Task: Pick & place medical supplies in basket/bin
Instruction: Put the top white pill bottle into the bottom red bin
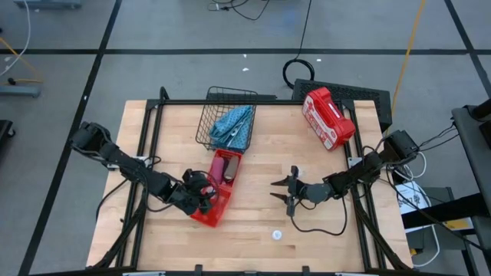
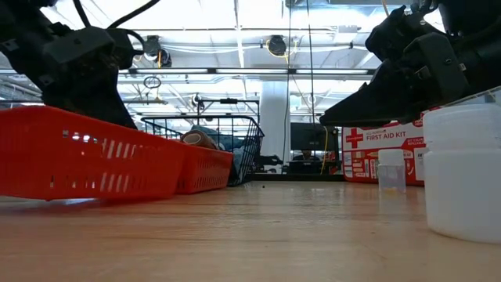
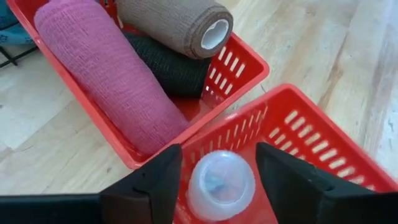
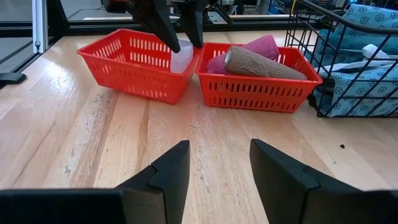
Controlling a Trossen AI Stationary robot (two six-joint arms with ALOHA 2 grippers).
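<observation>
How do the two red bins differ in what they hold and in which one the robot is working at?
The far red bin holds three bandage rolls: pink, brown and black. The near red bin shows only a white vial, between the left gripper's fingers above it. No gripper is at the far bin; the left gripper is over the near bin. The right gripper waits open, apart. Both bins are red, perforated, rectangular and side by side.

Bandage rolls (image 3: 124,68) in bin (image 3: 245,68)

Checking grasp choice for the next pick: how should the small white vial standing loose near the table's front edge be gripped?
Grip the vial across its round body from straight above; it stands upright, alone on bare wood. The open right gripper is nearer.
</observation>
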